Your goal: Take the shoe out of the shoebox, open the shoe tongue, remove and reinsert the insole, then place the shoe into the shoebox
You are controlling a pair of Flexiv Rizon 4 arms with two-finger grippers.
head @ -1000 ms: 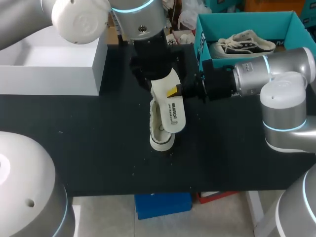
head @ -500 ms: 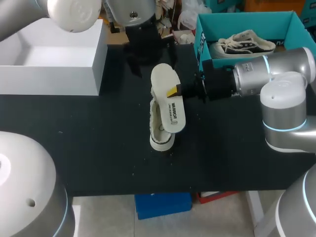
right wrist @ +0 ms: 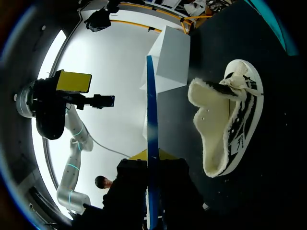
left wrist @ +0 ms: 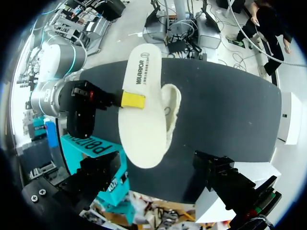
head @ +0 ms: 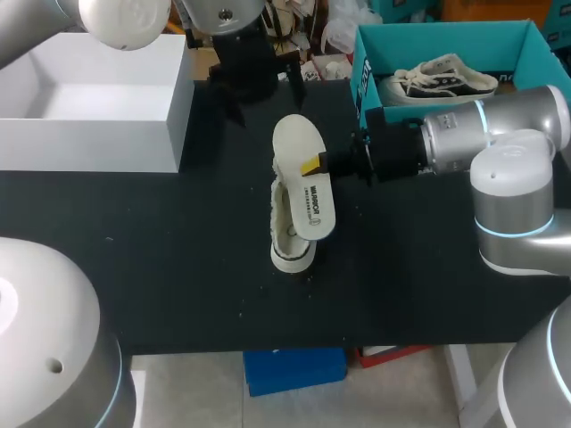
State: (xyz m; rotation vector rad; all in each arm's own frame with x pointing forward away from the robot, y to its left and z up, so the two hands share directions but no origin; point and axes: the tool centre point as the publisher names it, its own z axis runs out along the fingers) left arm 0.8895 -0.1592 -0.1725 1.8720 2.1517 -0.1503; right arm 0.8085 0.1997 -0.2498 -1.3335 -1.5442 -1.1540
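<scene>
1. While its fingers close from 3 o'clock, right gripper [head: 312, 166] pinches the flat white foam insole [head: 299, 143] by its edge
2. Spread wide and empty, left gripper [head: 264, 96] hangs at the insole's 12 o'clock
3. At its 6 o'clock, white fleece-lined shoe [head: 287, 242] lies on black table [head: 178, 232]

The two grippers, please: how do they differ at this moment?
The left gripper is open and empty; the right gripper is shut on the insole. The left gripper hangs over the far edge of the table, beyond the insole; the right gripper comes in sideways at the insole's edge. Neither touches the shoe.
</scene>
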